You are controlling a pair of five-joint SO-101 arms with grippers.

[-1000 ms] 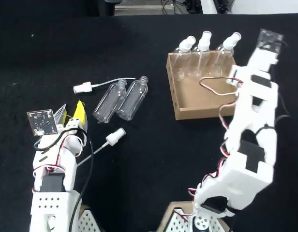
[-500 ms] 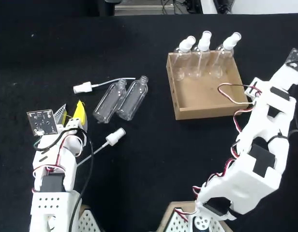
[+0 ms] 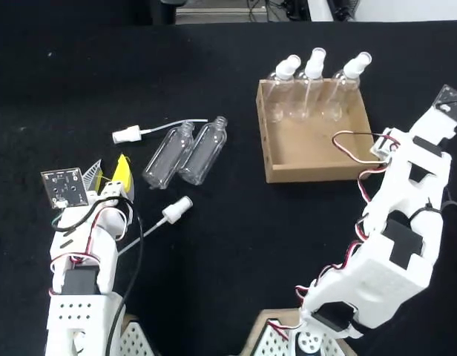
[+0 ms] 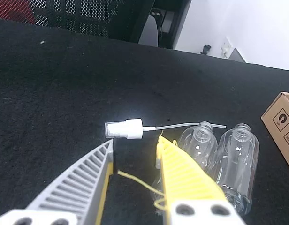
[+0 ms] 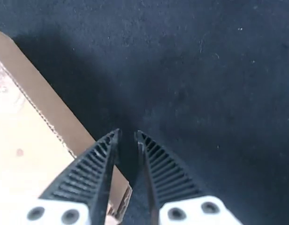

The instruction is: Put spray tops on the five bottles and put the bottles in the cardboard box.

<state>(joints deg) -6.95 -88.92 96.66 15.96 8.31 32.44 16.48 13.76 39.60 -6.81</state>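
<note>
Left gripper [image 4: 135, 142] jaws part open & empty. Spray top [image 4: 125, 129] sits just past the tips, 2 bare bottles [image 4: 238, 159] beside the yellow jaw. Right gripper [image 5: 128, 133]: shut, empty, cardboard box [image 5: 22, 140] alongside. Risk imo: pinching that round top off-center could squirt it away.

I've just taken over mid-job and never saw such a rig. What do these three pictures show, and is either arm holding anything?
These are two small robot arms at a black table, each ending in a two-fingered claw. One picture looks down from a fixed camera; the other two come from a camera on each arm's wrist. Three capped bottles stand in the cardboard box. Two uncapped bottles lie on the table beside two loose spray tops. The left claw is open and empty, pointing at one spray top. The right claw, its fingers closed together, holds nothing and hangs by the box's edge.
</note>
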